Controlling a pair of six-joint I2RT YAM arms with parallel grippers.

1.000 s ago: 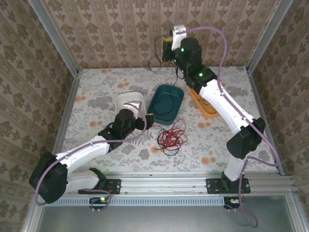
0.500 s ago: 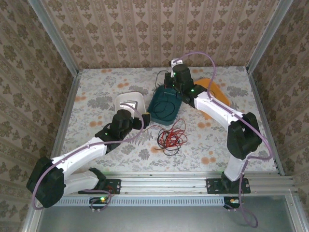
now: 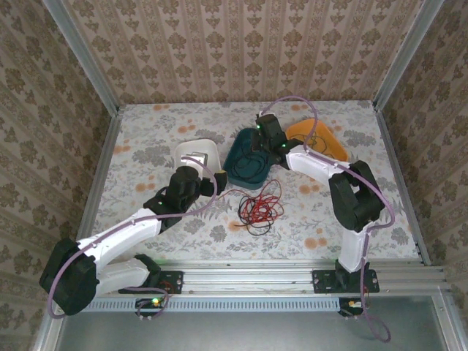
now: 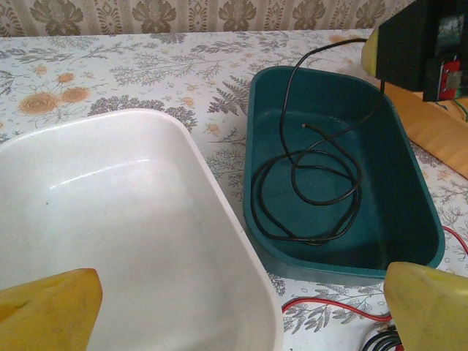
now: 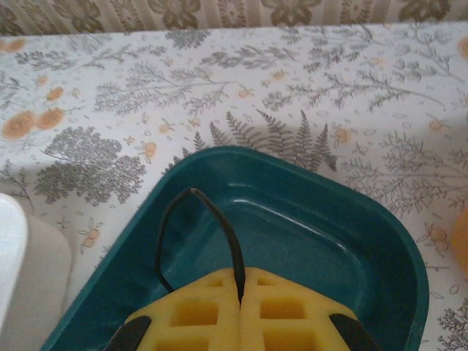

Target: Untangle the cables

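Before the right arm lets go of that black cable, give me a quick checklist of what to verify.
1. Grip: right gripper shut on the black cable: ok.
2. Placement: its coil lies inside the teal bin: ok.
3. Other arm: left gripper open above the white bin: ok.
4. Remaining work: red and black tangle sorted: not ok, it lies knotted on the table.

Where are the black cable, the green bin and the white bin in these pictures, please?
black cable (image 4: pixel 254 199), left wrist view, left curve of its coil.
green bin (image 4: pixel 333 102), left wrist view, bare floor at the far end.
white bin (image 4: pixel 110 219), left wrist view, bare floor inside.
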